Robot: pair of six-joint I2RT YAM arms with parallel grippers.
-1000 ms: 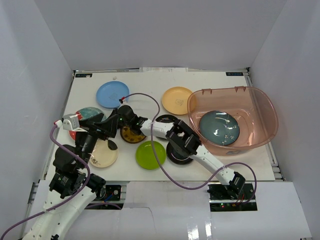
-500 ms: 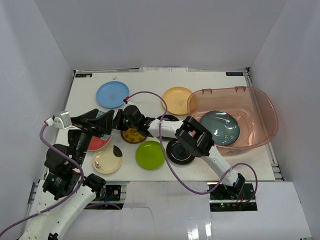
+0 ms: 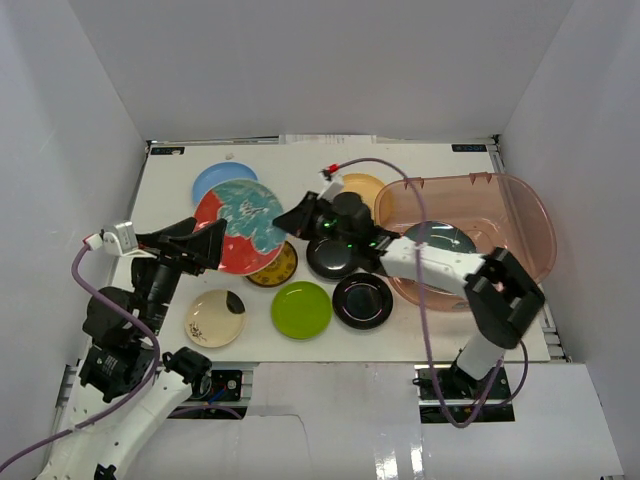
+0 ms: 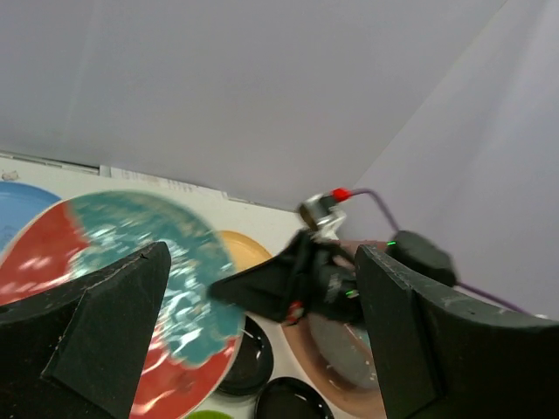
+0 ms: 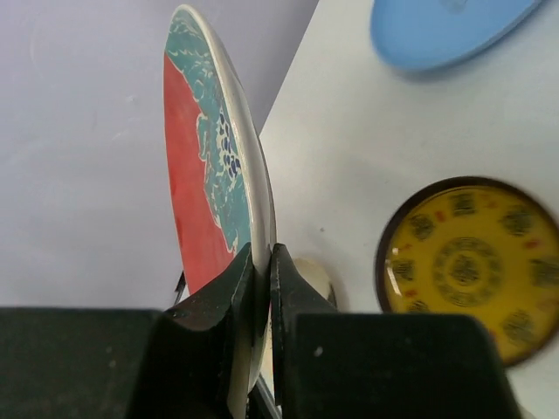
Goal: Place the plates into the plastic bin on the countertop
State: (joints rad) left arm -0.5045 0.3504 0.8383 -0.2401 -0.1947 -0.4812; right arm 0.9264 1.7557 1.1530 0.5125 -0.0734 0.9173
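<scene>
One plate (image 5: 205,175) gripped, right end effector (image 5: 260,255) | left end effector (image 4: 262,255) wide | bin (image 3: 520,262) seemingly half-hidden

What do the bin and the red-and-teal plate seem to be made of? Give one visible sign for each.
Bin: likely plastic; its pinkish-brown walls are translucent and smooth. Red-and-teal plate: perhaps glazed ceramic or melamine, unclear which; shiny painted face, thin pale edge in the right wrist view.

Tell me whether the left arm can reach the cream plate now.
Probably yes: the cream plate lies uncovered near the open left gripper; the right gripper holds the red-and-teal plate farther back.
</scene>
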